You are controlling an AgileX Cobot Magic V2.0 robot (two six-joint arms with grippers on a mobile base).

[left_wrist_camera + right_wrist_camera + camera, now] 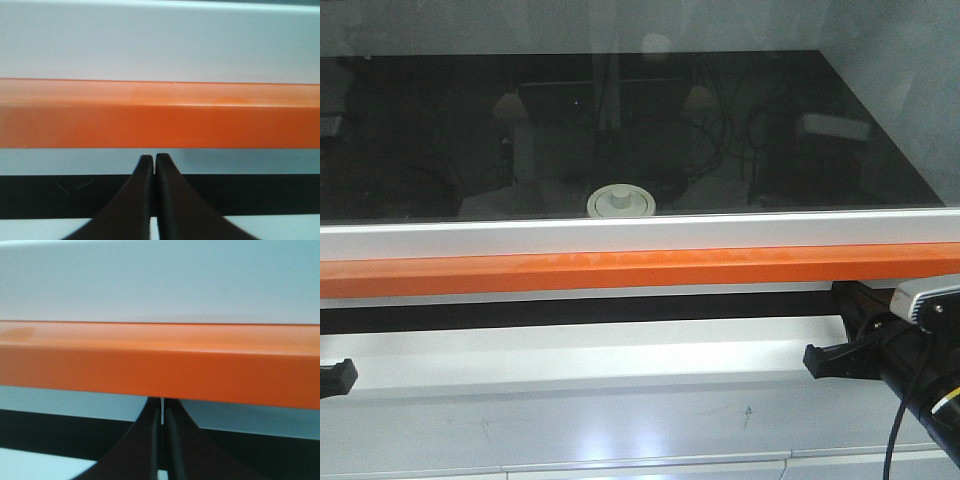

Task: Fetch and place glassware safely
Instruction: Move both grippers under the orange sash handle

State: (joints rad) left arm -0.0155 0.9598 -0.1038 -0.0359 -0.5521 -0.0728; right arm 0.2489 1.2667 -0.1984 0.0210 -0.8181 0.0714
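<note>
The glassware [620, 200], a squat clear jar with a round off-white knobbed lid, stands behind a dark glass pane [620, 110], near its lower edge at the middle. My left gripper [334, 376] shows only as a black tip at the far left, low in front of the cabinet; in its wrist view the left gripper [154, 157] is shut and empty, facing the orange bar [160, 115]. My right gripper [810, 358] sits low at the right. The right wrist view shows that gripper [163, 402] shut on nothing, its tips meeting the orange bar's [160, 365] lower edge.
An orange bar [620, 270] runs the full width below the pane, under a white frame strip [620, 238]. Below it lie a black slot [570, 310] and a white ledge [570, 360]. A camera and cable [925, 300] ride on the right arm.
</note>
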